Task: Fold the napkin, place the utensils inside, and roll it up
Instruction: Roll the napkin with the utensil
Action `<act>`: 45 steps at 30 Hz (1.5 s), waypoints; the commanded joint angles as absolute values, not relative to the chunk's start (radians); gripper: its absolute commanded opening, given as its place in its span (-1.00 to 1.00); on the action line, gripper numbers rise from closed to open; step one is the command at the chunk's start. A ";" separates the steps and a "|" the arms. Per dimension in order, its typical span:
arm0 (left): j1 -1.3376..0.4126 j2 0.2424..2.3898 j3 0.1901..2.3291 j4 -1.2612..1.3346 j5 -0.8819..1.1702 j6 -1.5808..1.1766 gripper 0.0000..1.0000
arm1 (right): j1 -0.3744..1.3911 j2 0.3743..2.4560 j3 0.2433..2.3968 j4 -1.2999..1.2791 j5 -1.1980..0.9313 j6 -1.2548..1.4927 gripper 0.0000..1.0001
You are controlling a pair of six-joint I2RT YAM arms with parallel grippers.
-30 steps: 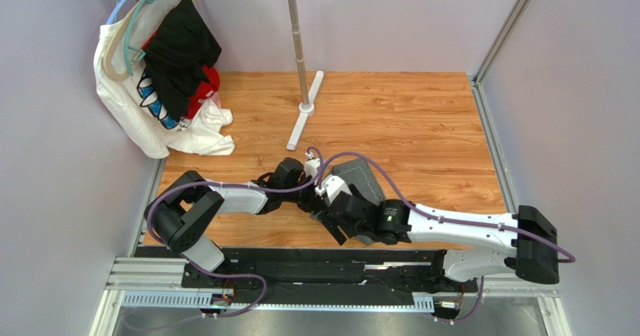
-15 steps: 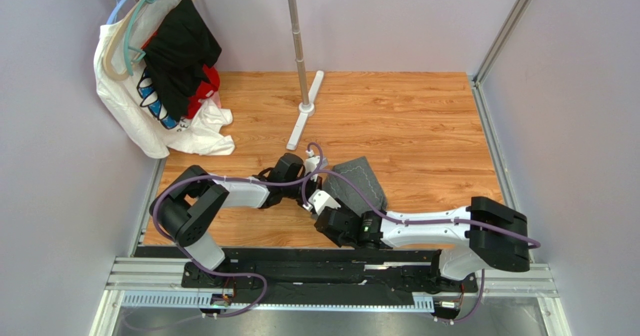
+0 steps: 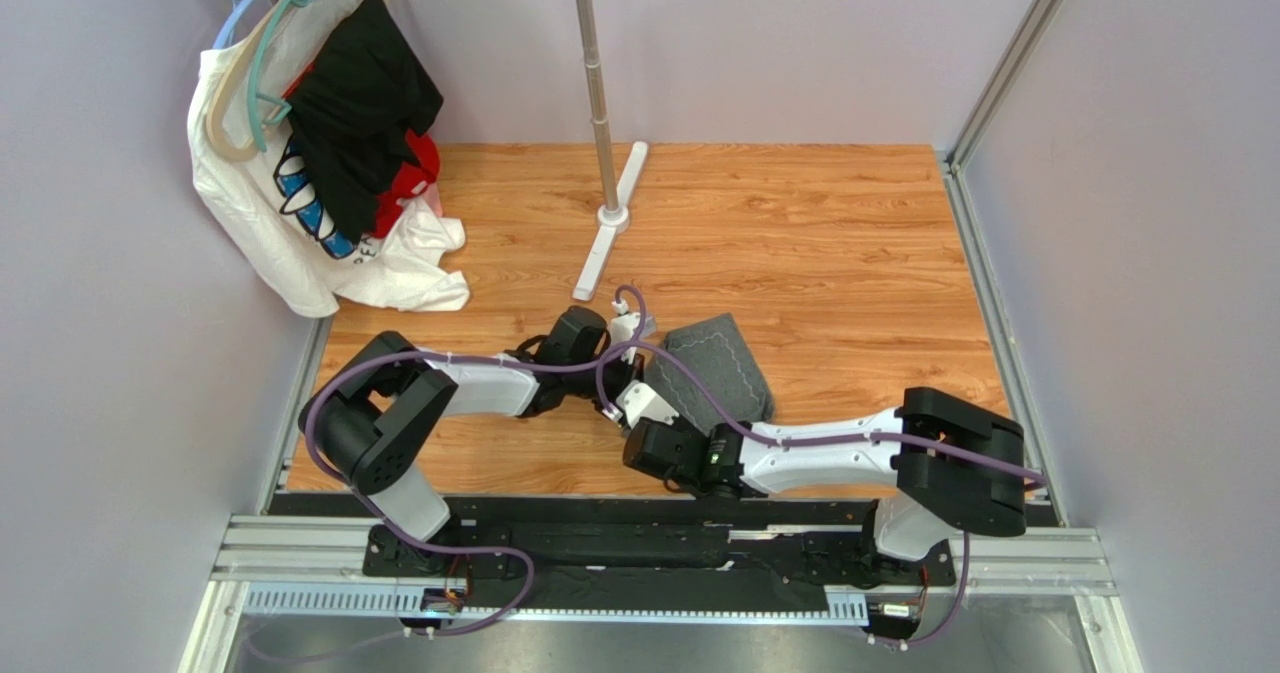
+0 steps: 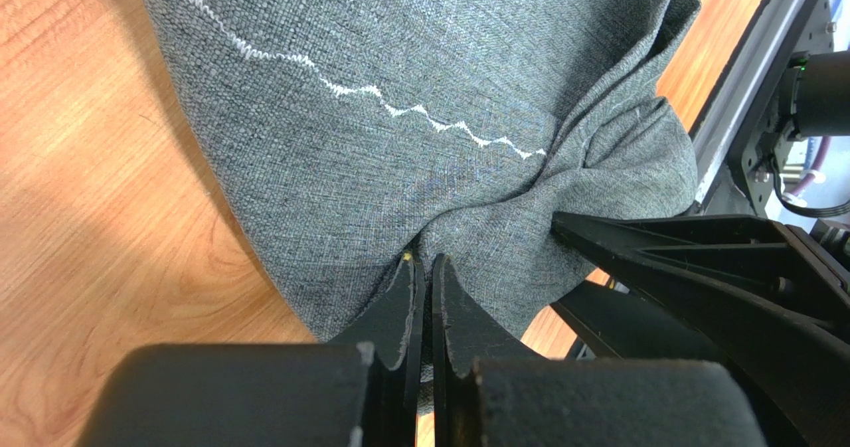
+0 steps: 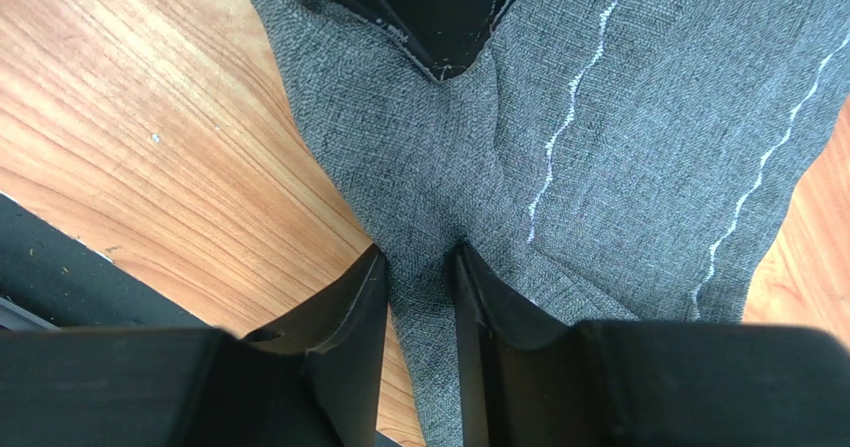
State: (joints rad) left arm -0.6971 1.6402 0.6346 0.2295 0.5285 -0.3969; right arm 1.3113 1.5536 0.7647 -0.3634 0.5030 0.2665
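The dark grey napkin [image 3: 721,366] with its pale zigzag stitching lies crumpled on the wooden table just ahead of both arms. My left gripper [image 4: 421,260] is shut on a bunched fold at the napkin's [image 4: 399,88] near edge. From the opposite side my right gripper [image 5: 419,258] has a ridge of the napkin [image 5: 619,168] filling the gap between its fingers, touching both. In the top view the left gripper [image 3: 631,381] and right gripper [image 3: 661,411] meet at the cloth's near-left corner. The utensils are out of view.
White, black and red clothes on hangers [image 3: 323,133] sit at the back left corner. A metal pole on a flat foot [image 3: 601,133] stands at the back middle. The black base rail [image 3: 631,531] runs along the near edge. Walls close in both sides.
My right gripper has closed from wide open down onto the napkin, and its arm has folded in, the elbow moving left. The left gripper has stayed shut on the cloth.
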 commanded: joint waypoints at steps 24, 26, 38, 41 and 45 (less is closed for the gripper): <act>-0.609 1.071 0.336 0.099 0.187 -0.526 0.64 | 1.091 1.503 0.816 -0.445 -0.126 0.184 -1.00; -0.611 1.030 0.301 0.138 0.245 -0.502 0.64 | 1.059 1.494 0.818 -0.443 -0.205 0.164 -1.00; -0.617 1.098 0.267 0.472 0.494 -0.423 0.62 | 0.799 1.537 0.816 -0.384 -0.604 0.104 -1.00; -0.618 1.143 0.278 0.514 0.503 -0.408 0.62 | 0.755 1.563 0.819 -0.361 -0.663 0.101 -1.00; -0.623 1.202 0.293 0.570 0.520 -0.399 0.61 | 0.707 1.607 0.827 -0.356 -0.690 0.094 -1.00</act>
